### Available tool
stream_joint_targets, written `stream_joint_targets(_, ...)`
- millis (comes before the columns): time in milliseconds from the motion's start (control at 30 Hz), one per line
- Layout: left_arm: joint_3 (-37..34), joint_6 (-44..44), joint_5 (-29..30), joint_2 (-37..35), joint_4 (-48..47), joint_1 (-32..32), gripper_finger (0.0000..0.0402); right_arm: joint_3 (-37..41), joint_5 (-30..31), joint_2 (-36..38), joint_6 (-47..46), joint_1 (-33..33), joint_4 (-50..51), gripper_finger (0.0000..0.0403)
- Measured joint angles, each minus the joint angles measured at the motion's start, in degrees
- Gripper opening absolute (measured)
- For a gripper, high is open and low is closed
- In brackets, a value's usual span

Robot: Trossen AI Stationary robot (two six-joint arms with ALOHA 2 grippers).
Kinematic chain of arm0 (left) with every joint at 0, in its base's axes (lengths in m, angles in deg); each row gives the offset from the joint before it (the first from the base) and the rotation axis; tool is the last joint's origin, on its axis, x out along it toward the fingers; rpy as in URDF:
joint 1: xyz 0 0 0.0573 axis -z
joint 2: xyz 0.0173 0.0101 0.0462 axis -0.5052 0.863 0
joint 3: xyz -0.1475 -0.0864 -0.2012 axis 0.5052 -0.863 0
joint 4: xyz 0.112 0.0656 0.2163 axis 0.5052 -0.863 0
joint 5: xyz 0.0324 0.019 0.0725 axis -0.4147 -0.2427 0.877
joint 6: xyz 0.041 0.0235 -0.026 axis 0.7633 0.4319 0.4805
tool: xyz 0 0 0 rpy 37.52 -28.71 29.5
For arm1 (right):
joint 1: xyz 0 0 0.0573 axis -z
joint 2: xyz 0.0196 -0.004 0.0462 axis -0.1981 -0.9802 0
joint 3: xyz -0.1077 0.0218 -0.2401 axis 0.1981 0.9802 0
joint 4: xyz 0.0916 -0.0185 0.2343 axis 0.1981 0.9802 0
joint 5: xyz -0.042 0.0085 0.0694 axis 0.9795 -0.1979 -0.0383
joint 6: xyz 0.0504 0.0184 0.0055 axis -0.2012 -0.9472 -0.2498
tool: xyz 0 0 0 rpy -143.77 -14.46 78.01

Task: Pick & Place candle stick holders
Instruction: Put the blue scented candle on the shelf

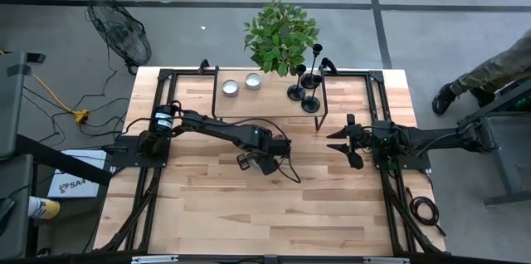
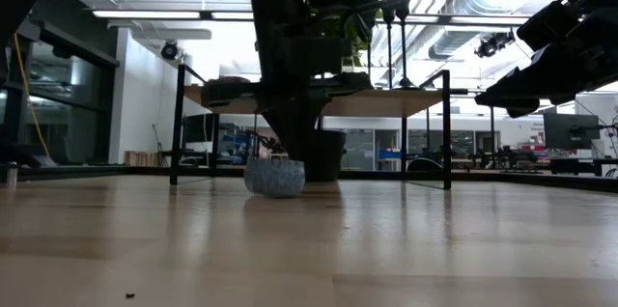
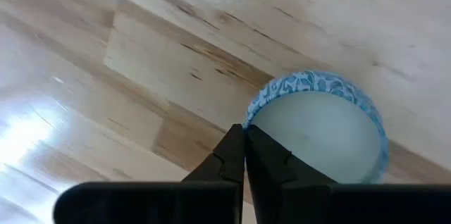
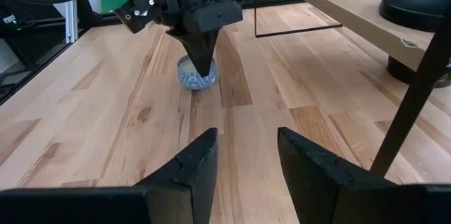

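At table centre, left gripper (image 1: 267,164) pointing straight down, fingers pinched together on the rim of a small blue-patterned bowl (image 3: 318,136), nearest edge. Bowl sits flat on the wood.

Far edge, about 1 o'clock from the bowl: the three candle stick holders (image 1: 305,90) stand upright on a raised shelf (image 1: 348,77), close together, untouched. Two white candles (image 1: 241,84) at 11 o'clock, a potted plant (image 1: 280,36) behind.

Right gripper (image 1: 347,143) at 3 o'clock, fingers spread, holding nothing, hovering off the table.

My guess: the bowl pinch is thin. Lift slowly, keep it level, else it may slip or tip. The holders look top-heavy, best taken low on the stem.
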Motion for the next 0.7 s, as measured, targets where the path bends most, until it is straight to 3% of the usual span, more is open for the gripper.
stream_joint_targets(700,12.7,-26.7,-0.9,-0.2,-18.3,0.0,0.0000,0.0,0.0,0.0,0.0,0.0,0.0,0.0142)
